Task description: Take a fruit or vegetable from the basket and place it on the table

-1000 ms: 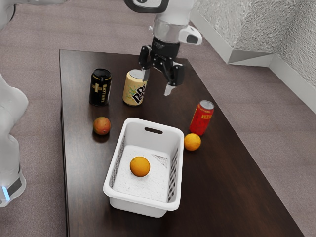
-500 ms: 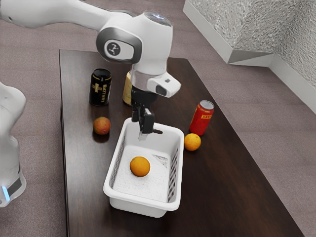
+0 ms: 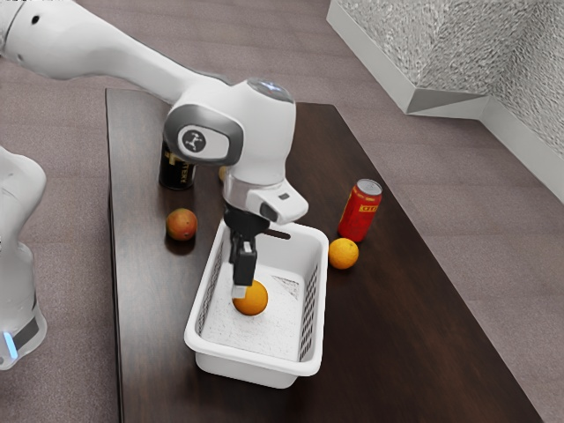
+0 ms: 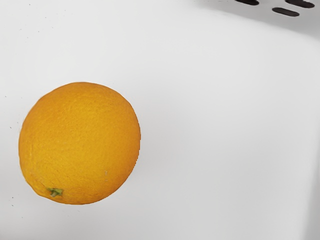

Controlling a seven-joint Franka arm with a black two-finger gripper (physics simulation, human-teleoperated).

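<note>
Gripper (image 3: 240, 287) positioned low over the white basket (image 3: 204, 282), pointing downward; whether it is spread or pressed together cannot be told from these views. In the exterior view its lower end overlaps the edge of the orange (image 3: 252, 301); contact between the two cannot be determined. The orange, a fruit available to the task, rests on the basket's floor, with its small green stem scar (image 4: 56, 192) exposed in the wrist view. Dark slots (image 4: 286, 11) perforate the basket wall near it. The basket stands upright on the dark wooden worktop (image 3: 397, 352). Outside it, toward the exterior view's right, a second orange (image 3: 343, 254) lies just beside the basket and close to the base of an upright red can (image 3: 359, 211). Toward the exterior view's left, a reddish round fruit (image 3: 181, 225) lies on the worktop, apart from the basket. Beyond this fruit stands a black can (image 3: 177, 170), partly covered by the white arm (image 3: 115, 44); a pale yellow can (image 3: 223, 174) is almost wholly hidden behind the arm.
</note>
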